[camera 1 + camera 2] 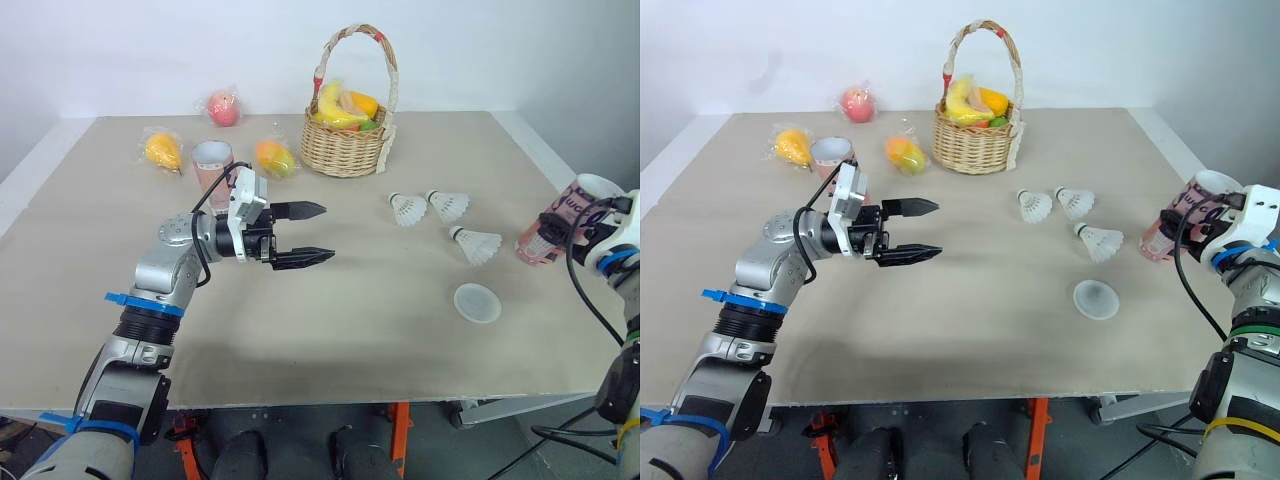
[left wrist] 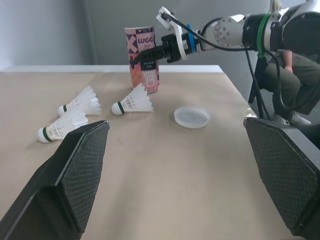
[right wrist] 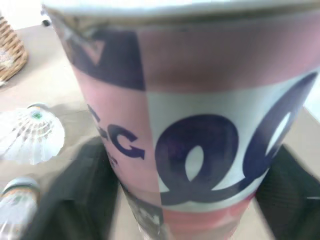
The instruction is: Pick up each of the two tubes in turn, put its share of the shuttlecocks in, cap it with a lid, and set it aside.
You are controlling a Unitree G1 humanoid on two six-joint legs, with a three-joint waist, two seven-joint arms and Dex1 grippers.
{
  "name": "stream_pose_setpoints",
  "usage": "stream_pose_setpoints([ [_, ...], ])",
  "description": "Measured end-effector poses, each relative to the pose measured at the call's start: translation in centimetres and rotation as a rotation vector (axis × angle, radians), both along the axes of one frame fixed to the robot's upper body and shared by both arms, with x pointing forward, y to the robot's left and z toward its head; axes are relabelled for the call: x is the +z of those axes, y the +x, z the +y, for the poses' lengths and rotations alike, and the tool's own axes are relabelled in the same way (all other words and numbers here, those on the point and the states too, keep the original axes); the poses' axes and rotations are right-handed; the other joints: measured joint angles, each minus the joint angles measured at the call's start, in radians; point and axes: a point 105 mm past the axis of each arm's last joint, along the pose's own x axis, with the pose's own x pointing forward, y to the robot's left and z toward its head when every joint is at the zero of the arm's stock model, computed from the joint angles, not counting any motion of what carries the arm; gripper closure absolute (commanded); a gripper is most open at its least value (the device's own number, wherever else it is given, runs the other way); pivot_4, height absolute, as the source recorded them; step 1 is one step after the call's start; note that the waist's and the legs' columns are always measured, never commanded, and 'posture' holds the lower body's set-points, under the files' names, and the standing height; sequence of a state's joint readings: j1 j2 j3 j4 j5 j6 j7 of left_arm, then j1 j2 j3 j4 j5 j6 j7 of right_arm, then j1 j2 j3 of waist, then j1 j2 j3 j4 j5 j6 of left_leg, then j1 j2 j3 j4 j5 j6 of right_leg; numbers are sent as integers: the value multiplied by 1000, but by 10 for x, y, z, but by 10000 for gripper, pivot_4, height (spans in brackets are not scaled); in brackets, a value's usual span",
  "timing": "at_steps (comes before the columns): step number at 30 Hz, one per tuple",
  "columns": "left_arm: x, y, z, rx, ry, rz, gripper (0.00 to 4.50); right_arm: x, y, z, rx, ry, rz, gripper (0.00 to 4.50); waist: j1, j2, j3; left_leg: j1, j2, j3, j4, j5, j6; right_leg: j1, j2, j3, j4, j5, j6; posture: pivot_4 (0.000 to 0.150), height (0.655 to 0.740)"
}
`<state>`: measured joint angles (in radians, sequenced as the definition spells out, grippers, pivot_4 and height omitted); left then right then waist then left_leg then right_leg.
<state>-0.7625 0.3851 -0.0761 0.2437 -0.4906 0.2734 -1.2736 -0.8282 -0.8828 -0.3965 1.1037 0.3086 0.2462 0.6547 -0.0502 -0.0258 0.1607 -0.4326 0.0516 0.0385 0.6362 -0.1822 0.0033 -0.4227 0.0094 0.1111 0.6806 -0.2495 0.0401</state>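
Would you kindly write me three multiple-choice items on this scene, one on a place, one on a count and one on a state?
1. Where does the lid lie? A) flat on the table, nearer the robot than the shuttlecocks B) in the basket C) on top of a tube
2. How many shuttlecocks lie loose on the table? A) two B) three C) five
3. How is the left gripper? A) open and empty B) shut on a shuttlecock C) shut on the lid
Answers: 1 A, the lid lies alone on the bare table; 2 B, three white skirts show close together; 3 A, its fingers stand apart with nothing between them.
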Motion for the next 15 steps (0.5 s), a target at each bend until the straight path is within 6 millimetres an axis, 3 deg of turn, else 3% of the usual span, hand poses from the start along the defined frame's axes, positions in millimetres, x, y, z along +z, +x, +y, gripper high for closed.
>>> stream_pose_setpoints([
  [3,1,0,1,3,-5,6,0,-15,-6,1,30,27,53,279,0,0,0,1,0,0,0,0,0,0,0,0,0,0,0,1500,7371],
  [7,1,-1,-1,-5,-14,11,0,-20,-13,3,81,31,72,279,0,0,0,1,0,0,0,0,0,1,0,0,0,-1,1,1500,7371],
  [15,3,-5,-2,-41,-29,30,0,-26,-46,-3,172,-12,111,279,2,1,0,1,0,0,0,0,0,1,0,0,0,-4,7,1500,7371],
])
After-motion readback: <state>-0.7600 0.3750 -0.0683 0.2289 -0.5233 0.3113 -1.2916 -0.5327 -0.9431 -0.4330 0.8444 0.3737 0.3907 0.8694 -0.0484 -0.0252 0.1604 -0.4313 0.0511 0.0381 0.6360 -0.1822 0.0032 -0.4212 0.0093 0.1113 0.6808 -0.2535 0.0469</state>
